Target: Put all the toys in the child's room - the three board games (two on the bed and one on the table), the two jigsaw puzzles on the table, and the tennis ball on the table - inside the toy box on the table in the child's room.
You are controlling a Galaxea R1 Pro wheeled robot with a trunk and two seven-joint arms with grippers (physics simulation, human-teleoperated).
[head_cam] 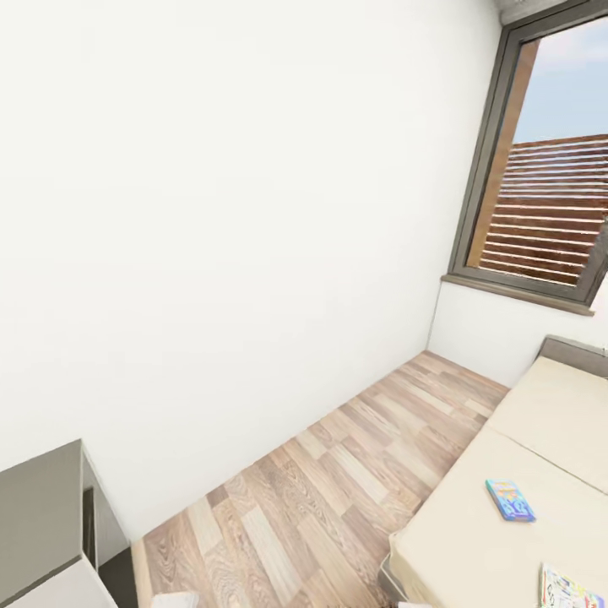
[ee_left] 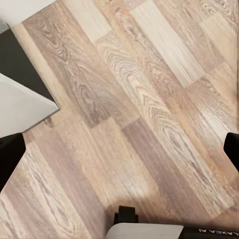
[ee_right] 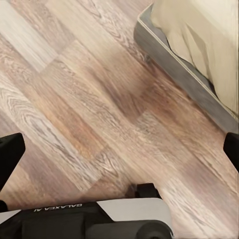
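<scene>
On the beige bed (head_cam: 540, 422) at the right of the head view lies a small blue square board game (head_cam: 510, 500). A corner of a white-green board game (head_cam: 571, 590) pokes in at the lower right, cut off by the picture edge. The dark grey top of the table (head_cam: 38, 507) fills the lower left corner. My left gripper (ee_left: 119, 154) hangs open over bare wood floor, holding nothing. My right gripper (ee_right: 119, 152) is open too, above the floor beside the bed's grey frame (ee_right: 191, 82). The toy box, jigsaw puzzles and tennis ball are out of view.
A wood-plank floor strip (head_cam: 338, 481) runs between the white wall (head_cam: 211, 211) and the bed. A dark-framed window (head_cam: 540, 169) stands above the headboard. A white table panel (ee_left: 25, 104) shows near my left gripper. My own base (ee_right: 129, 219) sits below both grippers.
</scene>
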